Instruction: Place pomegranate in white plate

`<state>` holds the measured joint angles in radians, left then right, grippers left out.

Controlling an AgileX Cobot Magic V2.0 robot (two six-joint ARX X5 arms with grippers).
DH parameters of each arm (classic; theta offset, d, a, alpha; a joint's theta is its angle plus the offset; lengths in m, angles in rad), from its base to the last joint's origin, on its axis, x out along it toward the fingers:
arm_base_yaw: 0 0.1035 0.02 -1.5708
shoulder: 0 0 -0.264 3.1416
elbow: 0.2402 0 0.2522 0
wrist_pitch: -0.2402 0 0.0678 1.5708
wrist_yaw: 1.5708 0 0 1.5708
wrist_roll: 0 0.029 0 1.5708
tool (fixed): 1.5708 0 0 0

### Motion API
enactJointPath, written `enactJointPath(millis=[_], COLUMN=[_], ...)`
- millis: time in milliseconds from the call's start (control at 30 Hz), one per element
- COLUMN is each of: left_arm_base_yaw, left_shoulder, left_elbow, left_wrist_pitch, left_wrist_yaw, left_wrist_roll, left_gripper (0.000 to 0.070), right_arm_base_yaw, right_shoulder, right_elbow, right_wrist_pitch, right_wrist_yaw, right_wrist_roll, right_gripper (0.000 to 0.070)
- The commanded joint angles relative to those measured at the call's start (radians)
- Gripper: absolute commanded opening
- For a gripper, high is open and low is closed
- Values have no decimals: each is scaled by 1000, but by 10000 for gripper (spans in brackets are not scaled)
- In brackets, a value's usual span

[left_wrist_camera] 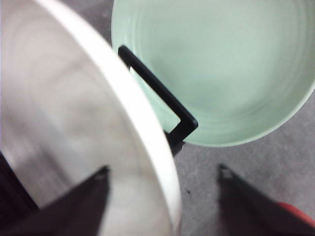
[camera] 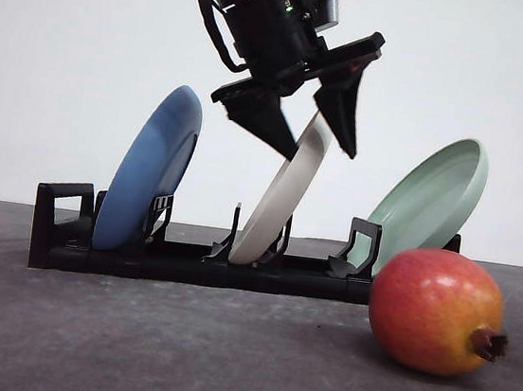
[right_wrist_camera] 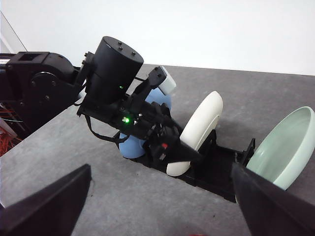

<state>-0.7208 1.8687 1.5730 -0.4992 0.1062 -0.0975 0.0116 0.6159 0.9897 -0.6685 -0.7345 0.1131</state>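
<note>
Above the rack: the left gripper (camera: 324, 151) is hanging with its jaws spread, one finger on each side of the white plate's top rim, just starting to close on it.
White plate (camera: 285, 194): it is standing on edge, tilted, in the middle slot of the black rack (camera: 186, 265).
Pomegranate (camera: 436, 310): it is lying on the desk (camera: 175, 357) at the near right, just in front of the rack's right end, crown stub pointing right.
Step in hand: judging by the straddling fingers, the arm is getting ready to pull the plate out of the rack so the fruit can go in it.
Next move: the fingers need to pinch the rim firmly, then lift the plate along its slot before laying it flat.
Right gripper (right_wrist_camera: 162, 201): its jaws are standing wide apart, holding nothing, on the near side looking toward the rack.
Neighbours: the blue plate (camera: 150, 168) is leaning in the left slot and the pale green plate (camera: 432, 202) in the right one.
In the way: the green plate and the black rack upright (left_wrist_camera: 162, 93) are sitting close beside the white rim, so a sideways swing is risking a knock.
</note>
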Motion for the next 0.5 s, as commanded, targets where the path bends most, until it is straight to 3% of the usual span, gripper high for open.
enactJointPath(millis=[0,67,300,467], left_arm_base_yaw=[-9,-9,-9,-15], left_shoulder=[15,15,13,-32], left_elbow=[26,26,28,29], left_wrist_pitch=[1,-4,-2,-17], left_wrist_yaw=[-2,-2,-2,-2], left_wrist_roll=[-2,-7,-72,-77], left_gripper=[57,0,0,0], right_arm_base_yaw=[1,1,1,1], right_shoulder=[4,4,4,4], right_elbow=[18,18,18,18], right_wrist_pitch=[9,9,9,9], right_wrist_yaw=[2,2,2,2], right_wrist_roll=[13,11,10,11], right_gripper=[582,582,582,582])
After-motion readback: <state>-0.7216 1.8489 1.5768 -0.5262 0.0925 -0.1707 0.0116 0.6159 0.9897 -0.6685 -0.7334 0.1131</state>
